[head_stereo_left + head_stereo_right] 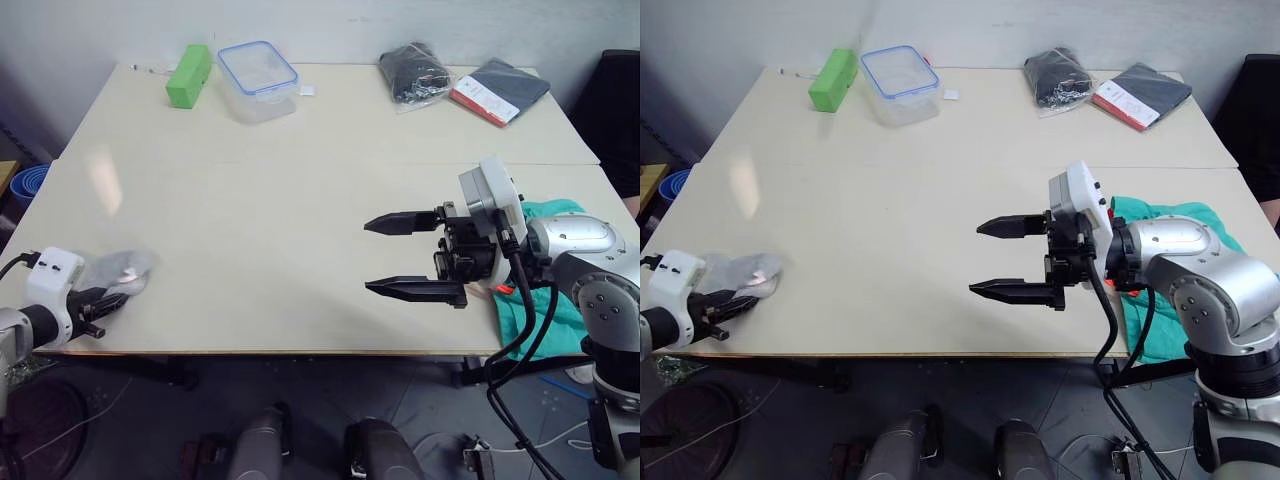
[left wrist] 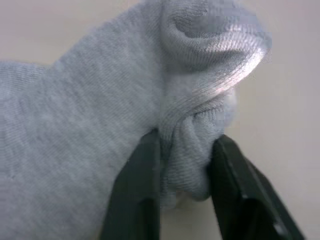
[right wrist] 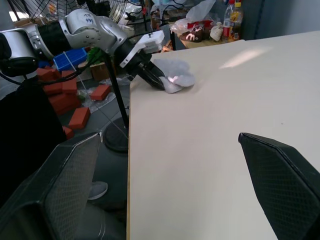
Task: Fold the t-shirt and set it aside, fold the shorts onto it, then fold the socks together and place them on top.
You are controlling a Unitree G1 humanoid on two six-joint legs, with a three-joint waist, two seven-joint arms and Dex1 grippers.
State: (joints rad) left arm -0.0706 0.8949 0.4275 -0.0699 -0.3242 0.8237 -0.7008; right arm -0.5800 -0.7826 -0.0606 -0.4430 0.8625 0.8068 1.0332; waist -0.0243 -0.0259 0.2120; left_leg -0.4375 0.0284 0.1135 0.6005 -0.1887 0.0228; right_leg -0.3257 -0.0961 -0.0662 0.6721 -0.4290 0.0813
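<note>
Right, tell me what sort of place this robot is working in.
Probably a lab or workshop, not a home. The right wrist view shows red bricks strewn on the floor and a blue crate beside a stand. The plain table carries a plastic container and a green block.

The light is bright and even from above. A pale glare patch lies on the table (image 1: 105, 180). Shadows are soft. The socks (image 2: 125, 115) look slightly blurred up close.
</note>
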